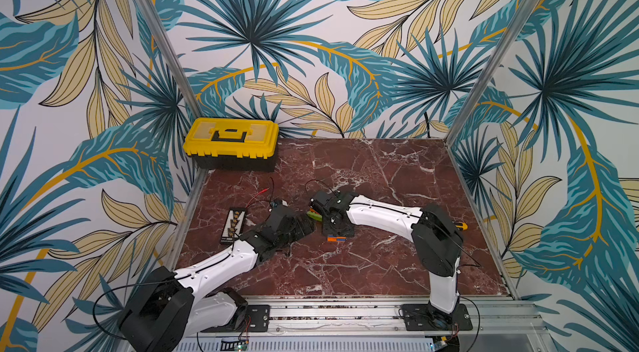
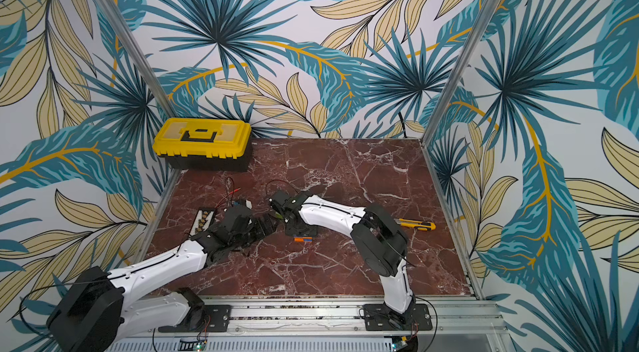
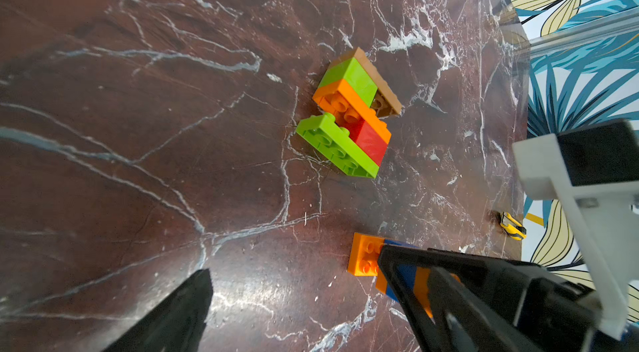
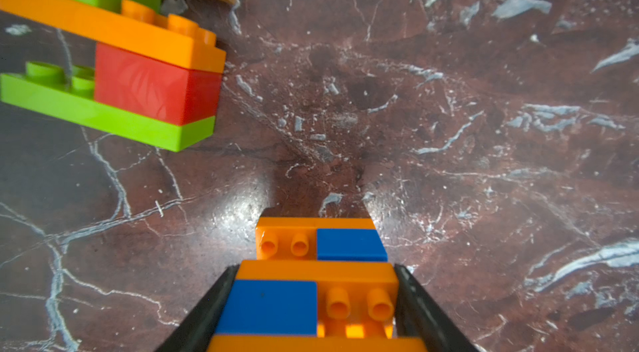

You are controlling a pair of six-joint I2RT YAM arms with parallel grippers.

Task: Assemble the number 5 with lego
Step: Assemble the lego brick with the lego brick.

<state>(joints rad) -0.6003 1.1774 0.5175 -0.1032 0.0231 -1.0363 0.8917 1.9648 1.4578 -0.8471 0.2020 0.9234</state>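
**Orange/blue striped cluster (image 4: 269,305) pinched across its smooth sides by the right gripper (image 4: 316,267); left gripper (image 1: 306,225) spread, empty.**
The hard, glossy lego (image 4: 155,90) is judged light, rigid and slippery; stud joints could be parted by twisting. The green/orange/red/tan cluster (image 3: 349,115) is found lying nearby, apart, on the marble-patterned table (image 3: 138,125).

marble table (image 1: 380,173) | back: yellow toolbox (image 1: 231,146) | left: black strip (image 1: 232,225) | right: utility knife (image 2: 416,225) | middle: green-red cluster (image 3: 349,87), orange-blue cluster (image 1: 336,238)
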